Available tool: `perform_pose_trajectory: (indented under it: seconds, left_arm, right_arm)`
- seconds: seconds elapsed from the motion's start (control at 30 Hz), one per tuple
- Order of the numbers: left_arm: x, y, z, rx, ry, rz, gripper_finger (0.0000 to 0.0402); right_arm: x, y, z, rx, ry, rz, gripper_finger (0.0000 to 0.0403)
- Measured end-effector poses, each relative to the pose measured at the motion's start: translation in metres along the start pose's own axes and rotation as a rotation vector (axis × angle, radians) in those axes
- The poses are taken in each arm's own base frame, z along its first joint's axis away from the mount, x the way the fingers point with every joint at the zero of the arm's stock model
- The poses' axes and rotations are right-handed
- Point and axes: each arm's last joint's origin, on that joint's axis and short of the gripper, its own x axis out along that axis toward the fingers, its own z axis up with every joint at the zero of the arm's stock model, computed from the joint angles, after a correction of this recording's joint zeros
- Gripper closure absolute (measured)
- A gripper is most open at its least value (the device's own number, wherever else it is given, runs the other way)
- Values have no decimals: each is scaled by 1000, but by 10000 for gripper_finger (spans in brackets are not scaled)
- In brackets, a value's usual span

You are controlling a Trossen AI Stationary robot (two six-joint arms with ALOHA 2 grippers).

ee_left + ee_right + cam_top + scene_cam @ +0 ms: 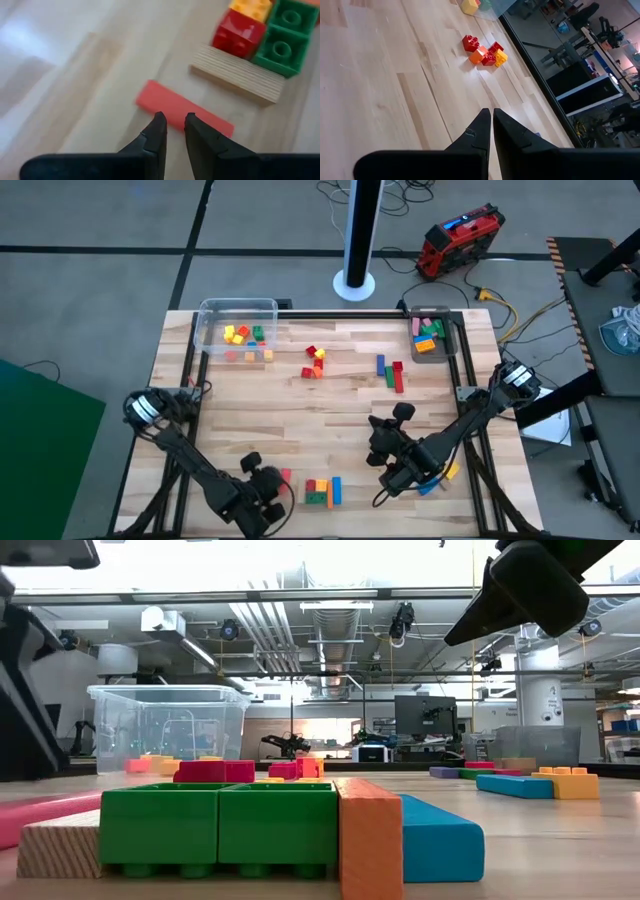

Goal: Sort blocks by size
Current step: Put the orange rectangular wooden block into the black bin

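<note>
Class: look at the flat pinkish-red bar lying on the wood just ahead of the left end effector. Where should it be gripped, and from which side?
Grip the pinkish-red bar across its narrow width at mid-length, coming straight down from above. It lies flat with both long edges clear, though the plain wooden block lies close by. The left end effector would likely need to open wider first.

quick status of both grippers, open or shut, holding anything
Left gripper: nearly shut, holding nothing, above the red bar.
Right gripper: shut, holding nothing, over bare table.
</note>
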Motion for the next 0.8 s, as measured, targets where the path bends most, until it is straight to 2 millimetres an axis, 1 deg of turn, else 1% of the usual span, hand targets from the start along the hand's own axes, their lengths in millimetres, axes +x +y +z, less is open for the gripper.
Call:
perform_pose_trajectory:
  seconds: [0.1,0.2,0.27,0.33,0.43,0.53,0.67,0.8]
  left_arm:
    - [-11,4,7,-97,10,14,353]
    - [-18,6,14,-286,69,27,350]
    - [-19,3,17,-388,88,20,344]
    - [-20,-2,19,-448,89,8,333]
    - [-18,-9,19,-486,102,6,303]
    - [-13,-11,23,-533,97,18,262]
    - [0,-11,26,-559,92,56,210]
    - [13,-13,28,-538,130,81,178]
  right_arm:
    - [0,0,0,2,-1,1,390]
    - [0,0,0,4,-1,1,390]
    - [0,0,0,4,-1,1,390]
    - [0,0,0,6,-2,2,390]
    - [0,0,0,6,-2,2,390]
    - [0,0,0,5,-2,2,390]
    - [0,0,0,6,-2,2,390]
    - [0,1,0,6,-2,2,390]
